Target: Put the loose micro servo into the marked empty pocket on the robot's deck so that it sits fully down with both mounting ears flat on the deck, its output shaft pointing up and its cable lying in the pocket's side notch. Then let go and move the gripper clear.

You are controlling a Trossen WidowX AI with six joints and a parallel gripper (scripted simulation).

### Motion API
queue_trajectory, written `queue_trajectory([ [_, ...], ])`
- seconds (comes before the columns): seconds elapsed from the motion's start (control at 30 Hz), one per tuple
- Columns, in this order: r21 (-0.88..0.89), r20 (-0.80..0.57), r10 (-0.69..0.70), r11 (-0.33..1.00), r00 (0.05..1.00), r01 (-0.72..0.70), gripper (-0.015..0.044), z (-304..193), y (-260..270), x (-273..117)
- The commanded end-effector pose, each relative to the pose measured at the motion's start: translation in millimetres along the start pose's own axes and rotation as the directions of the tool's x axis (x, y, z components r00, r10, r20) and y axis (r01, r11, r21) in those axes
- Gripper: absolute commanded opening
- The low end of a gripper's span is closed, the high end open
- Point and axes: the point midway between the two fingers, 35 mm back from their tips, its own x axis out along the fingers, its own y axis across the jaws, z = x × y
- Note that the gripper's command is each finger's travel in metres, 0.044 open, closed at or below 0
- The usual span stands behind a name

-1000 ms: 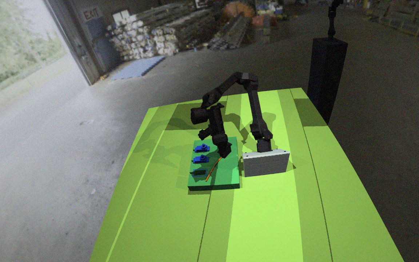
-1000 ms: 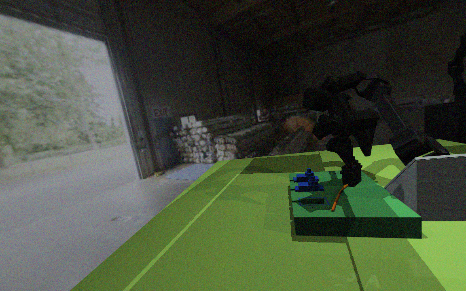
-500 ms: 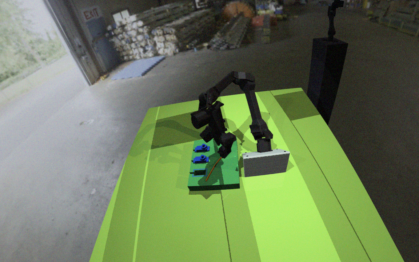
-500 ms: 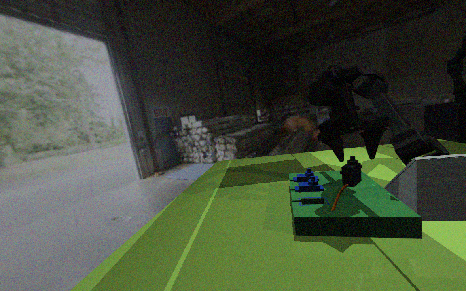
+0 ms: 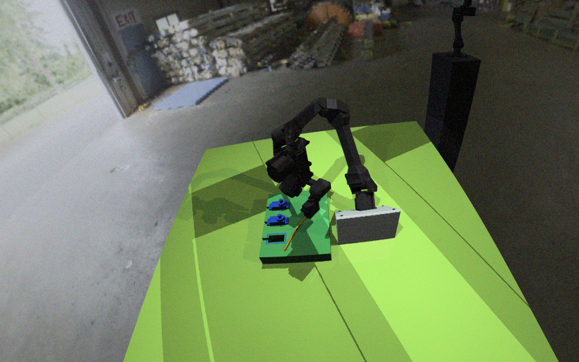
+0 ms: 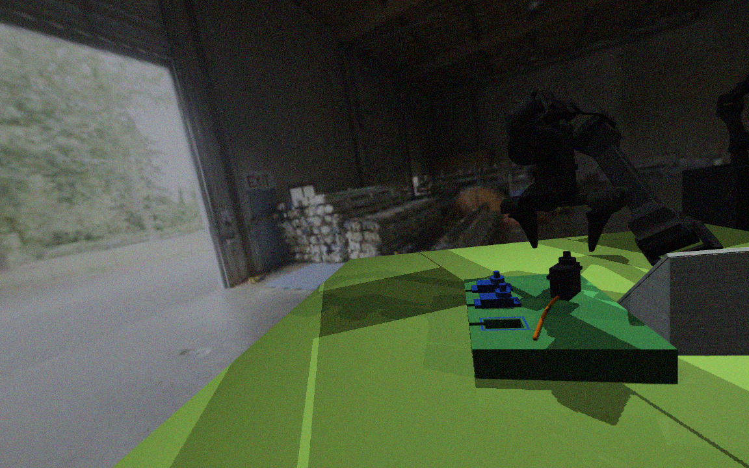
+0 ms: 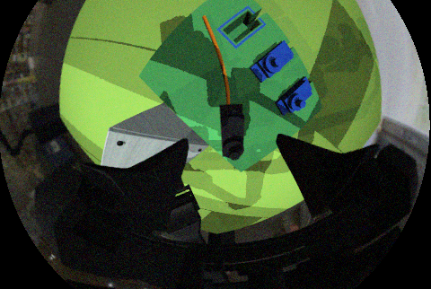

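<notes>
The loose black micro servo point(image 6: 564, 277) stands upright on the green deck point(image 6: 569, 331), shaft up, beside the row of pockets. Its orange cable point(image 6: 543, 317) trails over the deck toward the front. The blue-outlined empty pocket point(image 6: 504, 323) lies at the front of the row, with two blue servos point(image 6: 496, 290) seated behind it. My gripper point(image 6: 562, 241) is open and empty, hovering just above the black servo with a finger on each side, not touching it. In the wrist view the servo point(image 7: 233, 130) shows between my fingertips, with the pocket point(image 7: 242, 26) beyond it.
The arm's grey base block point(image 5: 367, 223) stands right beside the deck's right edge. A black pillar carrying a second robot arm stands off the table's far right corner.
</notes>
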Motion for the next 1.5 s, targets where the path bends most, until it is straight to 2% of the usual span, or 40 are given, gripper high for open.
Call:
queue_trajectory([
  [0.0, -0.024, -0.008, -0.019, 1.000, 1.000, 0.019, 0.0440, 0, -2, -1],
  [0.27, -0.024, -0.008, -0.020, 1.000, 1.000, 0.019, 0.0440, 0, -3, 24],
  [0.9, -0.023, -0.009, -0.020, 1.000, 1.000, 0.020, 0.0440, -1, -3, 45],
  [1.3, -0.023, -0.009, -0.020, 1.000, 1.000, 0.020, 0.0125, -1, -3, 45],
  [1.47, -0.023, -0.009, -0.020, 1.000, 1.000, 0.020, 0.0092, -1, -3, 45],
])
